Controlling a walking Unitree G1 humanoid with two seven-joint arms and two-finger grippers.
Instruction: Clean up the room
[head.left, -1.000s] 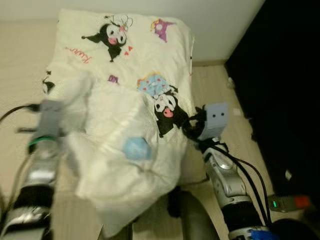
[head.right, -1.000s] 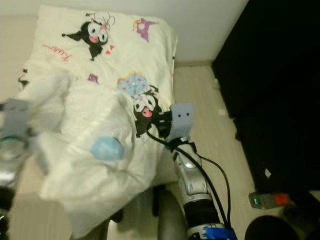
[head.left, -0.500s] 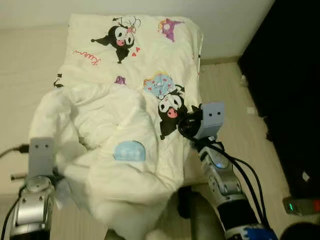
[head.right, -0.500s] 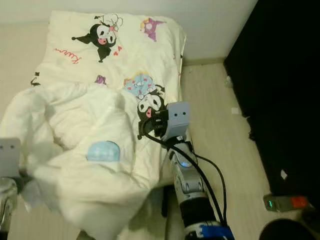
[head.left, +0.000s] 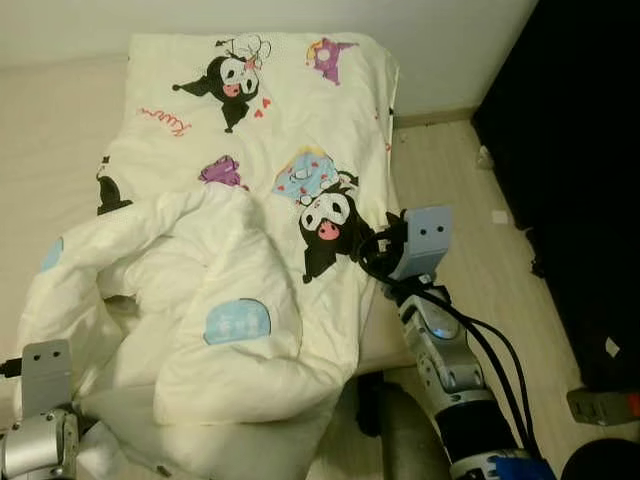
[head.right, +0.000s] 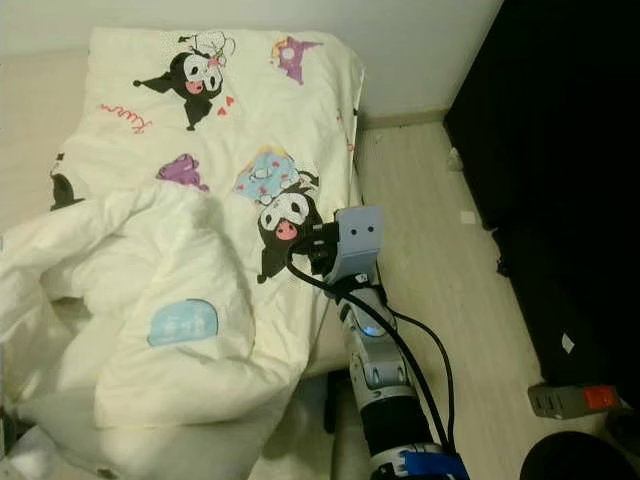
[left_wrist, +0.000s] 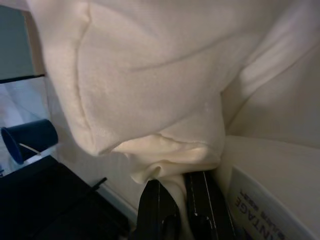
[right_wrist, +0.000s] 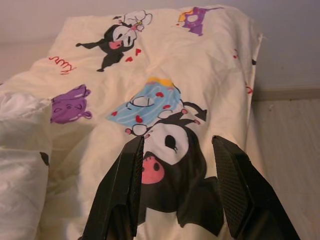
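Note:
A cream duvet (head.left: 300, 130) printed with black cartoon figures covers the bed. Its near part is folded over into a crumpled heap (head.left: 200, 320) with a pale blue patch. My left wrist (head.left: 45, 400) sits low at the heap's front left corner. In the left wrist view my left gripper (left_wrist: 181, 215) is shut on a bunched fold of the cream fabric (left_wrist: 165, 165). My right gripper (head.left: 368, 248) hovers over the duvet's right edge beside a black figure print. It stands open, its fingers (right_wrist: 122, 190) apart with nothing between them.
A dark piece of furniture (head.left: 580, 150) runs along the right. Pale wooden floor (head.left: 450, 180) lies between it and the bed. A small device with a green light (head.left: 605, 405) lies on the floor at the right. A blue bucket (left_wrist: 27, 140) shows in the left wrist view.
My left arm has dropped low and back with the duvet fold in its grip. The raised heap has sunk and more of the printed top now shows. The right arm has barely moved.

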